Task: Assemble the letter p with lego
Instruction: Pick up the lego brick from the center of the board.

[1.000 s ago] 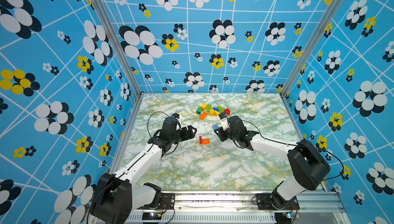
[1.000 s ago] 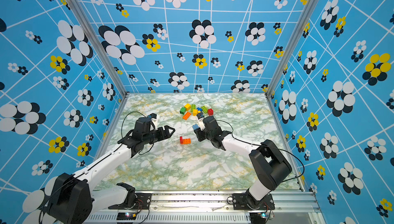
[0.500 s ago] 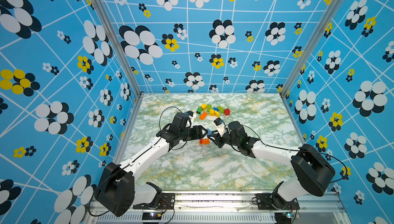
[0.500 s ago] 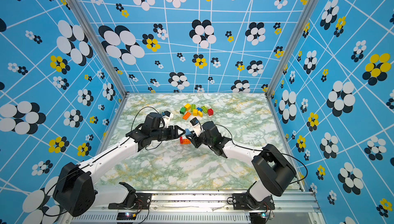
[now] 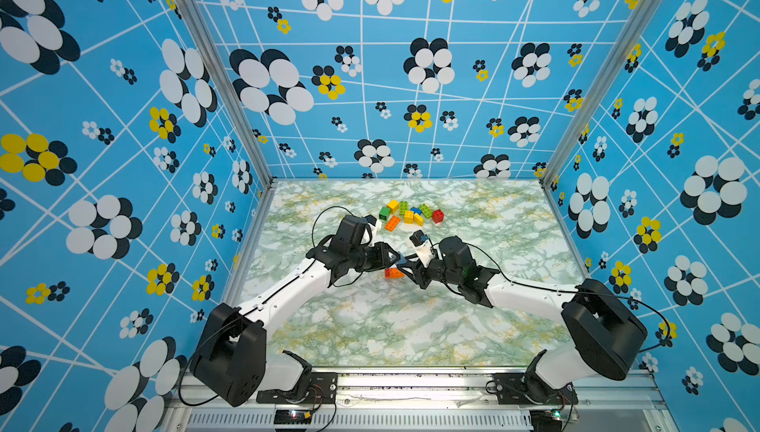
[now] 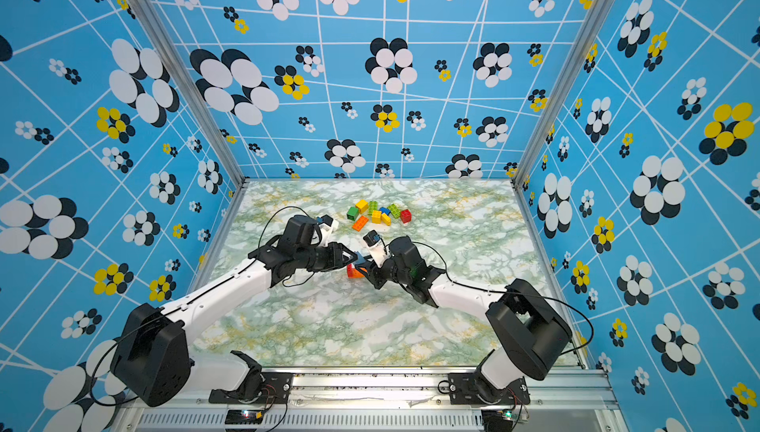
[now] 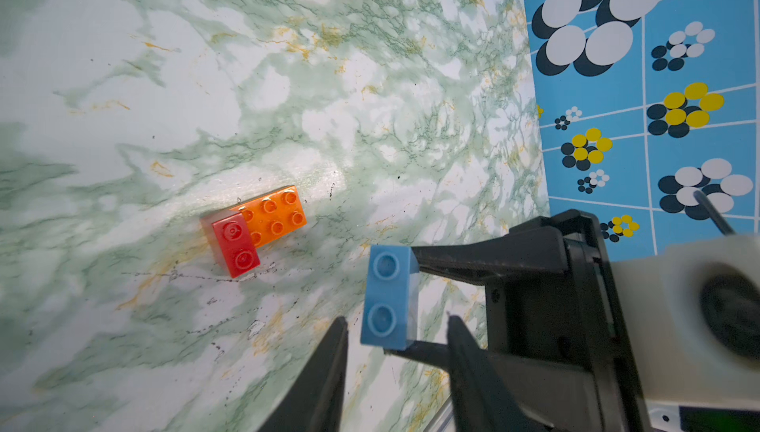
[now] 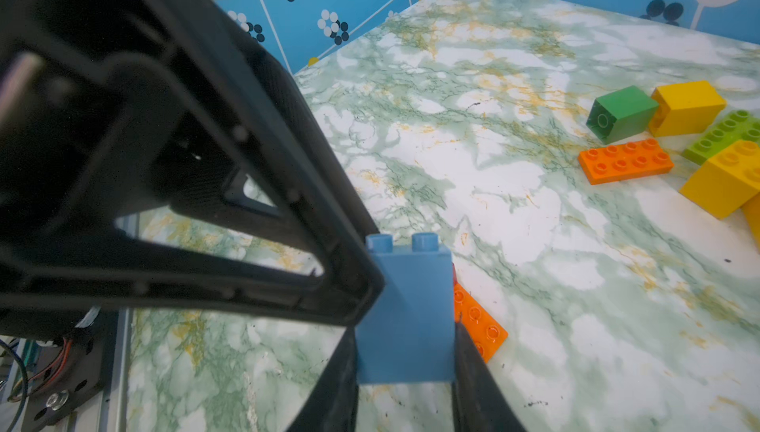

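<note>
My right gripper (image 8: pixel 405 327) is shut on a light blue lego brick (image 8: pixel 405 306), held a little above the table, studs facing the left wrist camera. My left gripper (image 7: pixel 397 321) is open. Its fingertips flank the lower end of that brick (image 7: pixel 388 298) with a narrow gap on each side. In both top views the two grippers meet at the brick (image 5: pixel 401 261) (image 6: pixel 361 259) in mid-table. Just below them lies an orange plate (image 7: pixel 273 216) with a red brick (image 7: pixel 235 242) stacked on one end, seen also in a top view (image 5: pixel 392 272).
Loose lego lies in a pile (image 5: pixel 411 214) (image 6: pixel 378 214) towards the back of the marble table (image 5: pixel 411 327): an orange plate (image 8: pixel 625 160), a green brick (image 8: pixel 621 113), yellow bricks (image 8: pixel 687 107), a lime plate (image 8: pixel 728 133), a red brick (image 5: pixel 438 216). Patterned blue walls (image 5: pixel 123 162) enclose the table.
My left arm has swung in from the left to mid-table and its jaws have narrowed around the light blue brick. The right gripper has carried the brick slightly left and forward.
</note>
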Action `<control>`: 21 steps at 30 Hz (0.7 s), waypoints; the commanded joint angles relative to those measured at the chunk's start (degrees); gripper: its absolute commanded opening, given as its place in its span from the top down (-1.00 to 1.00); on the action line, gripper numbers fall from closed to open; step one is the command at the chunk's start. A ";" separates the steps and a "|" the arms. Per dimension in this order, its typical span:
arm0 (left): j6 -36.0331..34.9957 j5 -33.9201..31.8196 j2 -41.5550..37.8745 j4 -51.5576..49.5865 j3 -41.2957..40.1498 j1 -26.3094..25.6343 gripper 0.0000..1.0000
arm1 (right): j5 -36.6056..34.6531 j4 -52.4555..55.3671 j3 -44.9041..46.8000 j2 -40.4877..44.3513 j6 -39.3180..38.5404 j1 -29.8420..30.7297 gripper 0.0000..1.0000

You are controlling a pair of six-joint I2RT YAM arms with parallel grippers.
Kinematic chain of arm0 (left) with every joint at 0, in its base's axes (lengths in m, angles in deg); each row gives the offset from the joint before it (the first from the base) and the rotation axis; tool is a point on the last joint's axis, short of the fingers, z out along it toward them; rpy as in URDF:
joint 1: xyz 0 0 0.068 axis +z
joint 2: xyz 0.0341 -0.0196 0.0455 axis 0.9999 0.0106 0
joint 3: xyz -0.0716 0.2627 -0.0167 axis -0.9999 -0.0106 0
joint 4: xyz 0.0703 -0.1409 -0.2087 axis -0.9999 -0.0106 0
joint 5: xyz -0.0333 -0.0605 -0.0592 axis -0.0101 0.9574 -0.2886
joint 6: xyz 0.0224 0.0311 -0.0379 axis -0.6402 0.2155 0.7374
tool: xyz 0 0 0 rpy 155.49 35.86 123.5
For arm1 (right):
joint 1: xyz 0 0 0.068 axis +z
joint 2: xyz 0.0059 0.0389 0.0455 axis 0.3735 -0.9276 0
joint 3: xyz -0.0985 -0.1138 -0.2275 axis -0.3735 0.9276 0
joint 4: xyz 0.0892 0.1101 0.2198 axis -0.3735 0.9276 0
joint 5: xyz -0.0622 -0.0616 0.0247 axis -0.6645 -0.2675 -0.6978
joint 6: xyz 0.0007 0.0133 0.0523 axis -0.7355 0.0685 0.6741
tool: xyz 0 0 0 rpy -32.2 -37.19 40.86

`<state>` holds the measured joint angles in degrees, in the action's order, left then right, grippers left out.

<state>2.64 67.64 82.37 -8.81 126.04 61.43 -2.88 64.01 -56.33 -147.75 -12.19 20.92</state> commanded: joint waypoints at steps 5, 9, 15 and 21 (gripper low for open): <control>1.05 2.49 1.46 0.51 1.29 1.16 0.32 | 0.60 -0.99 0.27 1.81 -1.29 0.86 0.85; 1.56 3.19 1.92 1.51 0.92 1.34 0.35 | 0.78 -0.86 0.28 2.09 -1.55 1.15 0.86; 2.07 3.76 2.38 2.41 0.54 1.34 0.38 | 0.78 -0.80 0.24 2.27 -1.84 1.45 0.87; 2.77 3.54 2.06 3.41 -0.06 1.34 0.57 | 0.14 -0.44 0.23 2.18 -1.91 1.52 0.87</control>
<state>4.83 70.53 84.21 -6.69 126.08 62.34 -2.73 64.03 -56.33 -146.77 -13.46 21.95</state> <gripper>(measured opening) 0.222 0.337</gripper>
